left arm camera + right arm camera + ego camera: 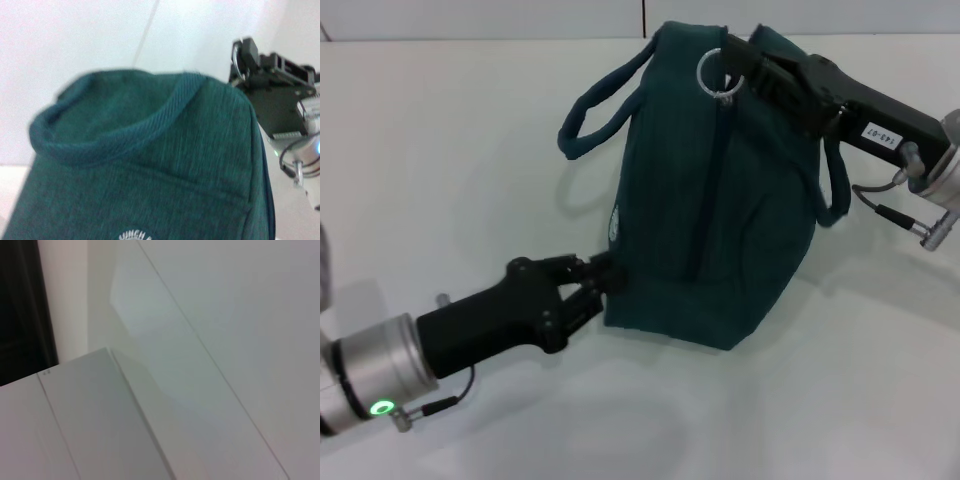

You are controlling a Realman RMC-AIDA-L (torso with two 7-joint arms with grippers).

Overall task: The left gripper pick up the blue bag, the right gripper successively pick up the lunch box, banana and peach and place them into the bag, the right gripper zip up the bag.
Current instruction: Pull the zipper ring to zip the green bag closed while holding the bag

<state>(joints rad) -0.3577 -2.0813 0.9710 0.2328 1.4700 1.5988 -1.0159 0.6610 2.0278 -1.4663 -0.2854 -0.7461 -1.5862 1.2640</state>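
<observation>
Zipping looks nearly finished: the blue bag (705,190) stands at the middle of the white surface (440,150), its zip line closed along the top panel, and the ring zip pull (712,72) sits at the bag's 12 o'clock end. The right tool (732,58) reaches in from 2 o'clock, its tips at the ring; they are closed on it. The left tool (603,277), coming from 8 o'clock, is opening at the bag's lower corner. To do this well, get that corner braced and draw the pull straight along the track. The bag is soft woven fabric with padded loop handles (595,105).
</observation>
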